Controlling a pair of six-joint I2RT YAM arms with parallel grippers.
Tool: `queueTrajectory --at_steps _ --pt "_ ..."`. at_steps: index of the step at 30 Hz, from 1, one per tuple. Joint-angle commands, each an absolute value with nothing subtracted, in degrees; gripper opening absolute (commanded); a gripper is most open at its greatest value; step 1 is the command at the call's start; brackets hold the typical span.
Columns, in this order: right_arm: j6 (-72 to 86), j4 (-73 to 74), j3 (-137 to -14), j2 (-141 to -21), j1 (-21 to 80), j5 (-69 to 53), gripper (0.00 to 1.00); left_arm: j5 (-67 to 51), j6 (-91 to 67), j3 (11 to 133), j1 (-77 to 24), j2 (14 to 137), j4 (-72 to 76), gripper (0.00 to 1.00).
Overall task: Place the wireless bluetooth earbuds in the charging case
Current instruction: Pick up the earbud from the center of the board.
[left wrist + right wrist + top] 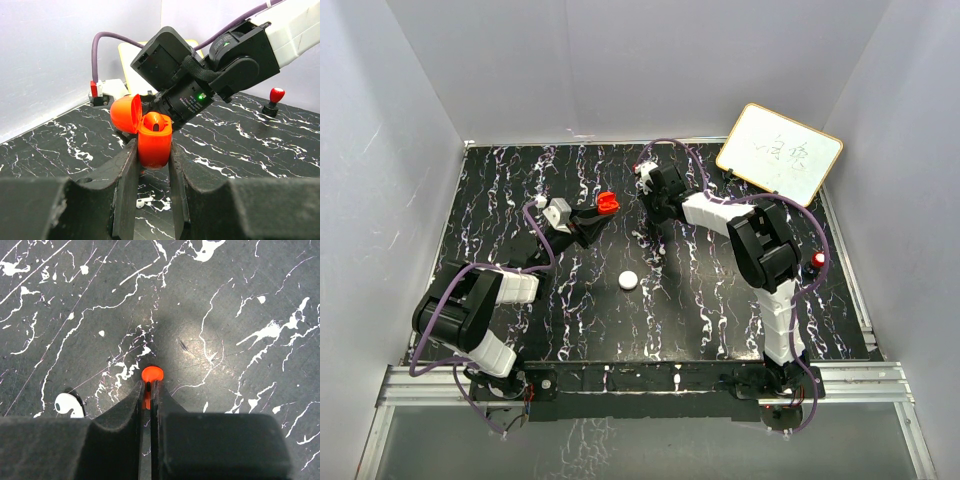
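My left gripper (152, 150) is shut on the orange-red charging case (155, 142), holding it above the table with its lid (125, 114) swung open to the left. One red-and-dark earbud (156, 121) sits in the case's open top. In the top view the case (608, 204) shows at the left gripper's (598, 214) tip, left of the right arm's wrist. My right gripper (149, 386) points down at the black marbled table and is shut on the other red earbud (152, 374), whose round head sticks out past the fingertips.
A white earbud (67, 405) lies on the table just left of the right fingers and also shows under the case (144, 202). A white round puck (628, 281) lies mid-table. A whiteboard (780, 152) leans at the back right. A red knob (276, 95) stands far right.
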State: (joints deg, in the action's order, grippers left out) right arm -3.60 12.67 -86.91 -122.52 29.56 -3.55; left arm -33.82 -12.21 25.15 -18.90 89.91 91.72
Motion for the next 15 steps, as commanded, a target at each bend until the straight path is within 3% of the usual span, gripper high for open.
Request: queueTrajectory --at_steps 1,15 --pt "-3.6 10.5 -89.0 -122.2 29.3 -2.5 0.01 -34.3 -11.6 24.7 -18.6 88.1 102.5 0.00" --pt "1.5 -13.5 -68.2 -103.9 27.9 -1.6 0.00 -34.3 -12.1 24.8 -18.5 88.1 102.5 0.00"
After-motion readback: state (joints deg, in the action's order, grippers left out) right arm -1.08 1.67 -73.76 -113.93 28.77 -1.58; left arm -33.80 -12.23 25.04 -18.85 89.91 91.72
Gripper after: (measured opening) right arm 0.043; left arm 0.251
